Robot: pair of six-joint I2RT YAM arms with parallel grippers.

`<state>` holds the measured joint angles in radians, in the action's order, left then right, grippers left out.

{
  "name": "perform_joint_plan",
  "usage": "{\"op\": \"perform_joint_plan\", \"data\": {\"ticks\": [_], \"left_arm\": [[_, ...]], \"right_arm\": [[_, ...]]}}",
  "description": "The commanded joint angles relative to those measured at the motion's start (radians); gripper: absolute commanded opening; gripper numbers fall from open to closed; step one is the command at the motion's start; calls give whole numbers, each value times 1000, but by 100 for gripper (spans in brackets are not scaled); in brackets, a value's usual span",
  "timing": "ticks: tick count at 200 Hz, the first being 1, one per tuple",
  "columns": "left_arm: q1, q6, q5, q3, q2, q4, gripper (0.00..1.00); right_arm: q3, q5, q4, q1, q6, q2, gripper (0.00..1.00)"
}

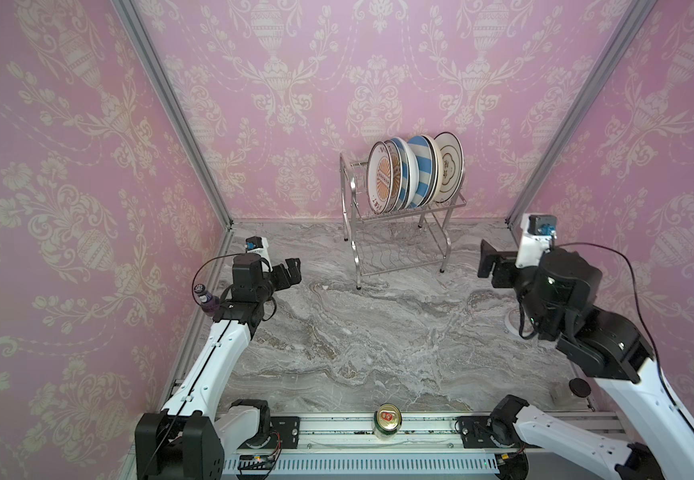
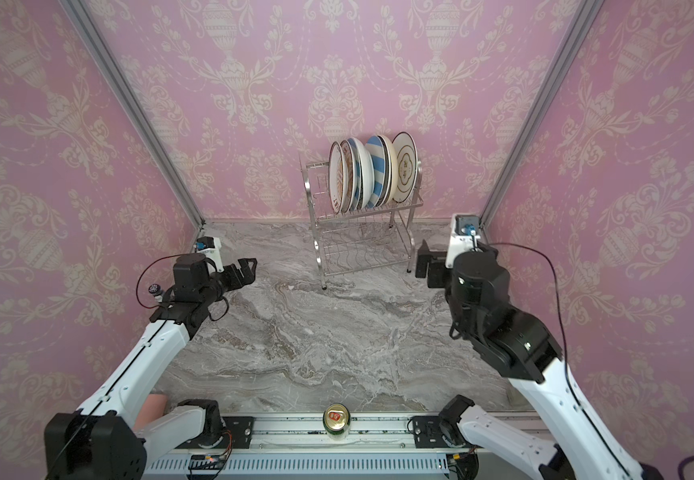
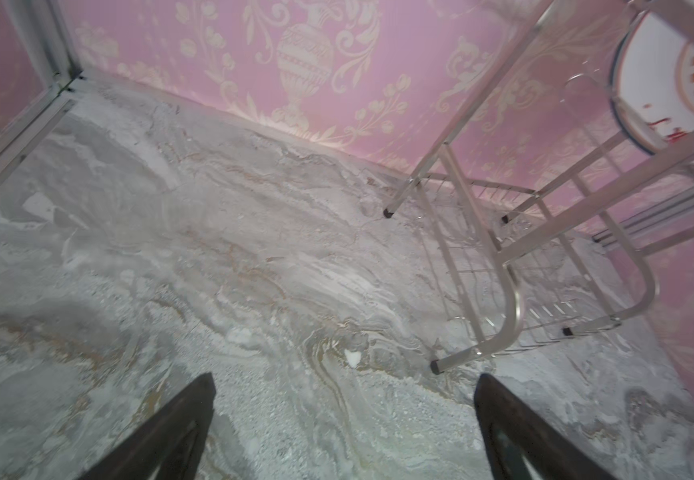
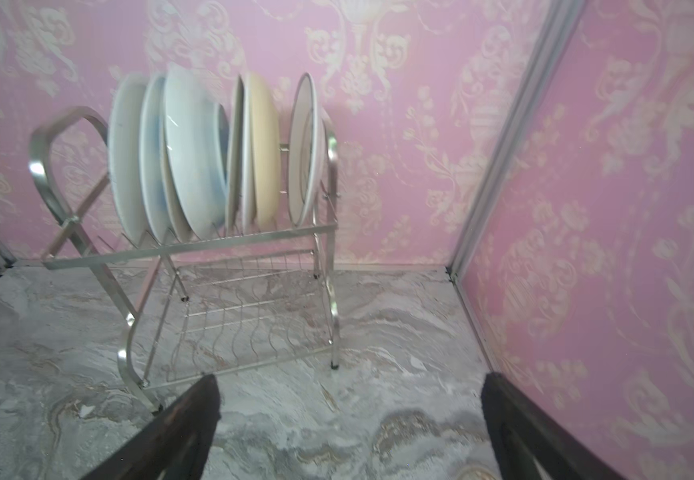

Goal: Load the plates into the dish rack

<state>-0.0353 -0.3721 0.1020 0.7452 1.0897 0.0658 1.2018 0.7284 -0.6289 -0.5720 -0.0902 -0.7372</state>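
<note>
Plates point(image 1: 416, 174) stand on edge, packed in upper tier of dish rack point(image 1: 412, 213), upper centre of both top views. Exact count unclear, rims overlap. Lower tier bare. Left jaws spread, empty, mid-left over table point(image 1: 378, 340). Right jaws spread wide, empty, mid-right, facing rack, apart from it. No loose plate in open view. Pale round edge point(image 1: 511, 326) under right arm may be one, too hidden to say. Loading looks done or nearly so.

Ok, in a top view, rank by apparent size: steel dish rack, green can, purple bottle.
Largest: shiny steel wire dish rack. Then gold-topped green can and purple bottle: alike, bottle partly visible, unranked.
</note>
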Motion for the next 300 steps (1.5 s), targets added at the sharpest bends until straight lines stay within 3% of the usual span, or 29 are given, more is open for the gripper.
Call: {"op": "perform_joint_plan", "data": {"ticks": [1, 12, 25, 40, 48, 59, 74, 87, 104, 132, 139, 149, 174, 188, 196, 208, 220, 235, 255, 263, 273, 300], "left_arm": [[4, 52, -287, -137, -71, -105, 99], [5, 101, -367, -229, -87, -192, 99], [5, 181, -418, -328, -90, -323, 99], [5, 189, -451, -387, -84, -401, 99], [5, 157, -460, -388, -80, -399, 99], [-5, 124, -441, -377, -74, -398, 99], [-8, 122, -451, -381, -42, -462, 99], [-6, 210, -491, -386, 22, -533, 99], [3, 295, -460, -362, 106, -552, 99], [37, 254, -400, -400, 239, -721, 99], [63, 250, -337, -416, 281, -799, 99], [89, 248, -237, -384, 292, -744, 99], [93, 305, -170, -378, 383, -893, 99], [98, 309, -135, -378, 459, -971, 99], [98, 321, -126, -389, 513, -1069, 99], [98, 324, -100, -401, 524, -1069, 99], [97, 330, -111, -410, 557, -1140, 99], [97, 316, -132, -397, 537, -1073, 99], [98, 321, -131, -400, 548, -1096, 99], [97, 321, -133, -397, 546, -1088, 99], [97, 321, -131, -401, 550, -1104, 99], [97, 321, -128, -399, 548, -1099, 99]], "right_arm": [[-366, 37, 96, 87, 122, 205, 100], [-560, 41, 234, 145, 185, 316, 100], [-598, -70, 262, 197, 81, 331, 100], [-584, 63, 272, 251, -71, 231, 100], [-534, 46, 249, 258, -168, 166, 100], [-476, -37, 371, 258, -268, 68, 100], [-358, -170, 444, 256, -214, -90, 100], [-346, -115, 429, 266, -86, -190, 100], [-500, -242, 546, 376, -18, -211, 100], [-841, -494, 1009, 605, -79, -218, 100], [-872, -557, 1083, 659, -107, -260, 100], [-889, -649, 1154, 703, -128, -335, 100], [-951, -743, 1542, 712, -148, -590, 100], [-928, -730, 1585, 709, -129, -642, 100], [-899, -762, 1552, 706, -117, -671, 100], [-893, -814, 1592, 679, -65, -703, 100], [-916, -721, 1631, 607, -2, -719, 100], [-937, -630, 1842, 535, 54, -852, 100], [-824, -668, 1483, 524, 77, -773, 100], [-834, -711, 1540, 544, 64, -794, 100], [-863, -684, 1624, 549, 50, -808, 100], [-847, -689, 1579, 547, 55, -802, 100]]}}
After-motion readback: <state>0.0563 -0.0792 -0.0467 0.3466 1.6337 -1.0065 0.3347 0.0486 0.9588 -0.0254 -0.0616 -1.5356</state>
